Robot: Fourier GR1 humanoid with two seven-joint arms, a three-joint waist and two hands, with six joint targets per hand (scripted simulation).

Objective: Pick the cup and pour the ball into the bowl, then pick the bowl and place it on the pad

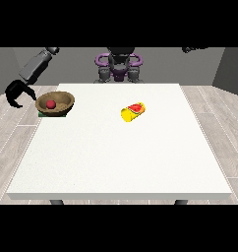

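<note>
Big white tabletop [116, 157] with only a couple of things sitting on it. A green pad [53, 115] is at the far corner at the view's left, mostly covered by a wooden bowl [56, 103]. A yellow cup [133, 111] lies on its side near the middle.

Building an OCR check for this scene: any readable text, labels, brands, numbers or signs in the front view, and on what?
None readable.
The yellow cup, lying on its side on the white table, bears a red picture, no letters that can be made out.
The wooden bowl, the red ball inside it and the green pad under it carry no marks.
</note>
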